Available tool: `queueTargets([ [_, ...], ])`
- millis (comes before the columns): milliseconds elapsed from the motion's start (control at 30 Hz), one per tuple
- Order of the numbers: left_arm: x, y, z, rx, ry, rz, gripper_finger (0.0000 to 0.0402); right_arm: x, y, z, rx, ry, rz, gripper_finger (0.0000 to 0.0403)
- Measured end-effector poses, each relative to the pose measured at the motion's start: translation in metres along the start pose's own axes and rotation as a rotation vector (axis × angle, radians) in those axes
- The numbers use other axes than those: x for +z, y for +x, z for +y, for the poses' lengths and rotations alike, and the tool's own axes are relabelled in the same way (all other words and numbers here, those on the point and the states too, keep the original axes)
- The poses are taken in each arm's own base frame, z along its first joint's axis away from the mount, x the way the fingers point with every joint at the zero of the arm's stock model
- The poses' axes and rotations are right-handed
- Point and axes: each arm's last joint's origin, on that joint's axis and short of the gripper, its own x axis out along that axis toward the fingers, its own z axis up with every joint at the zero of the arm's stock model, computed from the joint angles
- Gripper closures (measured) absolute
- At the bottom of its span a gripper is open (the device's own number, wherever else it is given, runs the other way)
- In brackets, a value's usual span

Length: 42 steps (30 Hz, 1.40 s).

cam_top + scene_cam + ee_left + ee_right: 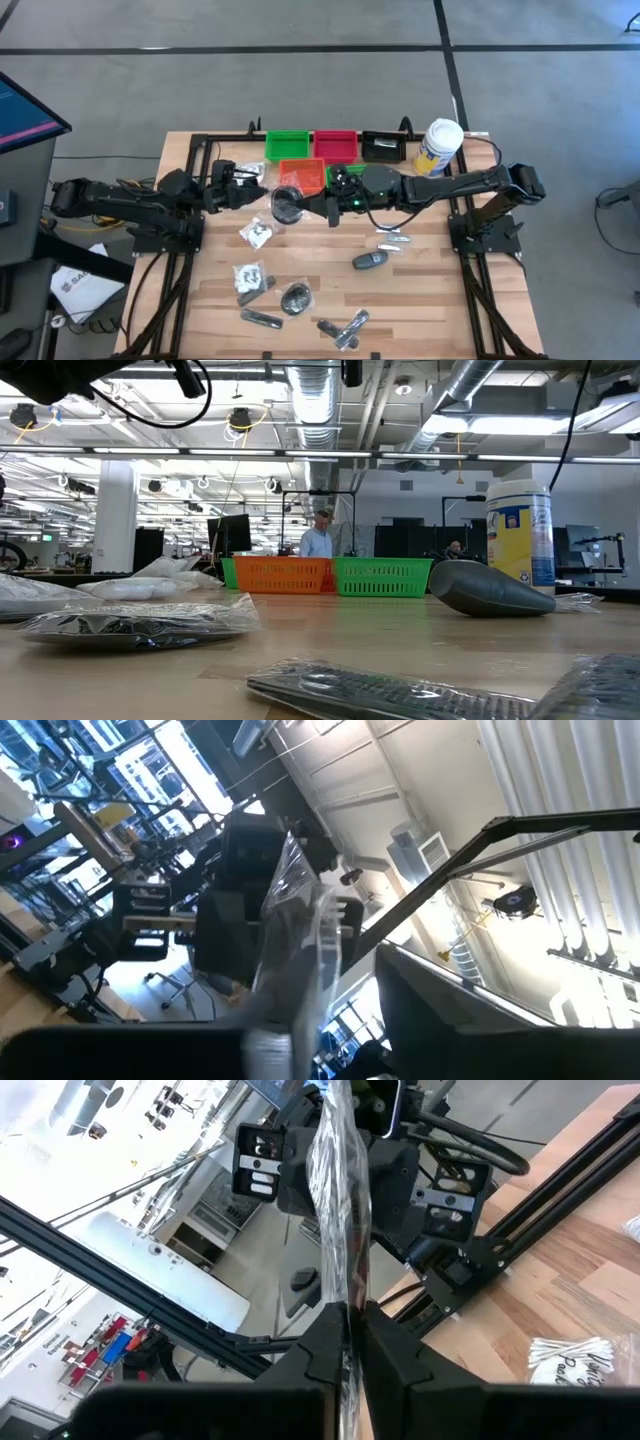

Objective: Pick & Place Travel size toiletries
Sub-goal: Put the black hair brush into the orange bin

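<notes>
Overhead, both arms meet above the table's far middle, just in front of the orange tray (301,170). The right gripper (300,205) and the left gripper (262,192) face each other across a clear packet (288,203) with a dark round piece in it. More toiletries lie nearer: a white-filled packet (256,233), a grey oval (369,260), silvery sachets (392,240) and further packets along the near edge. A white canister (438,147) stands at the far right.

Level with the table, neither gripper shows — only a dark packet (140,625) at near left, the oval (490,589) to the right, the canister (520,548) behind it, and orange (282,574) and green (383,576) trays far off. A person stands in the room beyond.

From the left wrist, the packet (300,935) rises between the left fingers; whether they clamp it cannot be told.

From the right wrist, the right fingers (395,1350) are clenched on the packet's (340,1170) lower edge — it stands upright, the left gripper behind it.
</notes>
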Motion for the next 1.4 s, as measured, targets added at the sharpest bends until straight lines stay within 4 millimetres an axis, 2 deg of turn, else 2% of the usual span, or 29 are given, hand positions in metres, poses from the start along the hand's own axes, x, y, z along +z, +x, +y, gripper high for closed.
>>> queueTargets([
  [200, 0.003, -0.001, -0.002, -0.006, 0.005, -0.013, 0.0228, 0.003, 0.000, 0.003, 0.031, 0.004, -0.027, 0.0388],
  [400, 0.002, -0.001, -0.001, -0.002, 0.004, -0.014, 0.0195, 0.007, -0.001, 0.008, 0.086, 0.005, -0.074, 0.0395],
  [967, -0.007, 0.000, 0.007, 0.080, -0.038, 0.052, 0.0198, 0.010, -0.001, 0.009, 0.070, 0.010, -0.130, 0.0396],
  [1400, -0.006, 0.001, 0.009, 0.096, -0.029, 0.025, 0.0197, 0.010, -0.001, 0.005, -0.009, 0.012, -0.174, 0.0396],
])
